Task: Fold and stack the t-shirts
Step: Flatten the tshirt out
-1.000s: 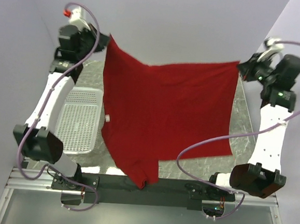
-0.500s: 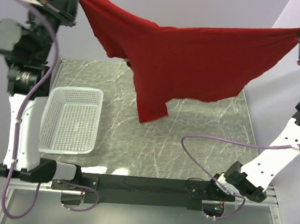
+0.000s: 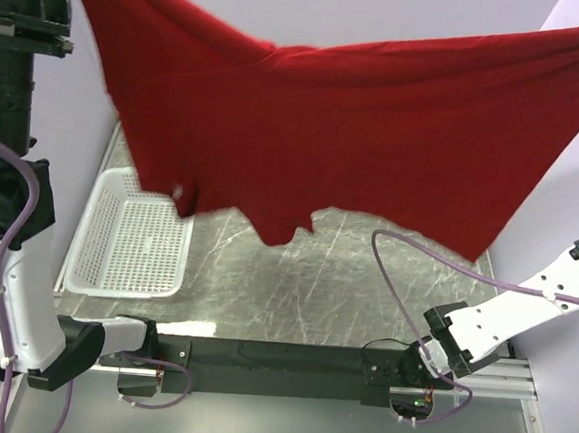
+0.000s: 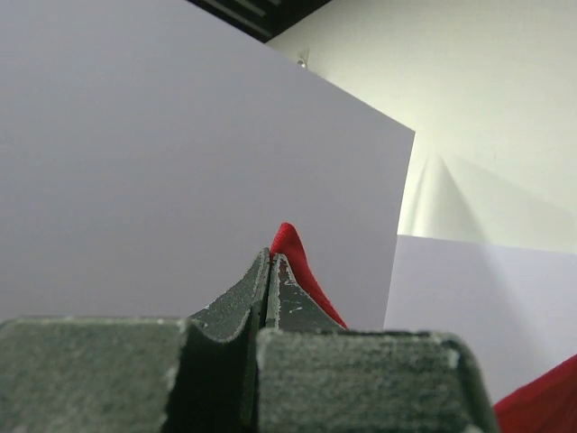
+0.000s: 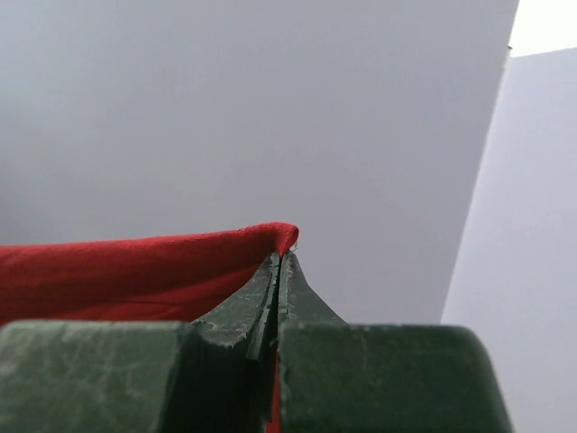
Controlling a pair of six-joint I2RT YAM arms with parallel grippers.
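A deep-red t-shirt (image 3: pixel 346 131) hangs spread wide high above the table, stretched between both arms. My left gripper (image 4: pixel 270 262) is shut on one corner of the t-shirt (image 4: pixel 293 257), which pokes up past the fingertips. My right gripper (image 5: pixel 279 260) is shut on the other corner, where the red cloth (image 5: pixel 135 271) runs off to the left. In the top view both grippers lie at or beyond the upper corners of the picture. The shirt's lower edge and a sleeve dangle over the back of the table.
A white mesh basket (image 3: pixel 132 239) sits on the marble table top (image 3: pixel 344 291) at the left, partly behind the hanging cloth. Walls stand close behind and on both sides. The arm bases and a black rail (image 3: pixel 278 358) line the near edge.
Both arms have lifted the t-shirt from well above the table to high up and pulled it wider apart. The cloth now hangs closer to the camera and hides the table's back.
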